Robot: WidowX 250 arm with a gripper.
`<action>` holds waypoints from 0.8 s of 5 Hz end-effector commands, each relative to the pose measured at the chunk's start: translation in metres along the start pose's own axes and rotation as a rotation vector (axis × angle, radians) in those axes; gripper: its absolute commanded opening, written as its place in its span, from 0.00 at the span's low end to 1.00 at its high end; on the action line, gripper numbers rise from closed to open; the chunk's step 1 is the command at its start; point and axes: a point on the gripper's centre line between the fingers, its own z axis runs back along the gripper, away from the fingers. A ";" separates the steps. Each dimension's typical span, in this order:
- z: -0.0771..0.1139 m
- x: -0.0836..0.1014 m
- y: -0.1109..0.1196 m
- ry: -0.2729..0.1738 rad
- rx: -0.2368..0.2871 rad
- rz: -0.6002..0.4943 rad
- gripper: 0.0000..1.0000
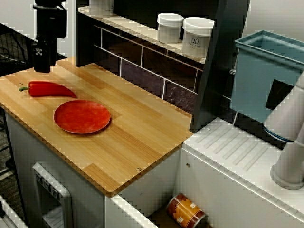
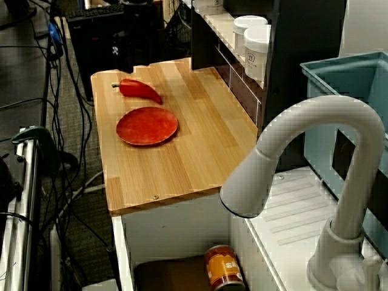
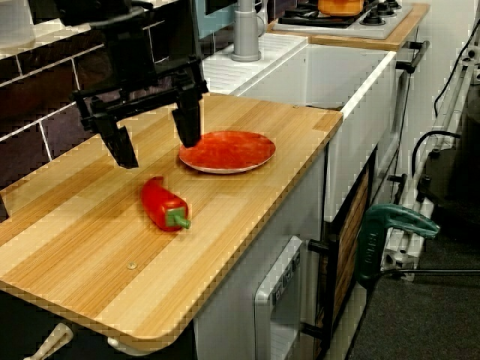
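Observation:
My black gripper (image 3: 156, 139) hangs open over the wooden counter (image 3: 247, 202) in the view from the counter's end, nothing between its fingers (image 3: 187, 124). A red pepper (image 3: 163, 204) lies just in front of it, green stem toward the counter's edge. Beside the gripper's right finger rests a red plate (image 3: 227, 150) holding nothing. From the front, the gripper (image 1: 42, 61) sits at the far left corner, a little behind the pepper (image 1: 50, 89), with the plate (image 1: 81, 116) to its right. The sink-side view shows the pepper (image 2: 140, 90) and plate (image 2: 147, 125); the gripper is lost against dark background.
Two white jars (image 1: 170, 27) (image 1: 197, 37) stand on the shelf behind the counter. A blue bin (image 1: 266, 71) and a white faucet (image 2: 315, 157) are by the sink, where an orange can (image 1: 185, 211) lies. A dark tiled wall (image 1: 142, 66) backs the counter.

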 end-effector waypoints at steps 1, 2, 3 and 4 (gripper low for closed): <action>-0.013 -0.024 -0.012 0.000 0.096 0.022 1.00; -0.021 -0.024 -0.012 -0.004 0.094 0.076 1.00; -0.023 -0.024 -0.008 -0.018 0.075 0.131 1.00; -0.024 -0.026 -0.004 -0.041 0.055 0.165 1.00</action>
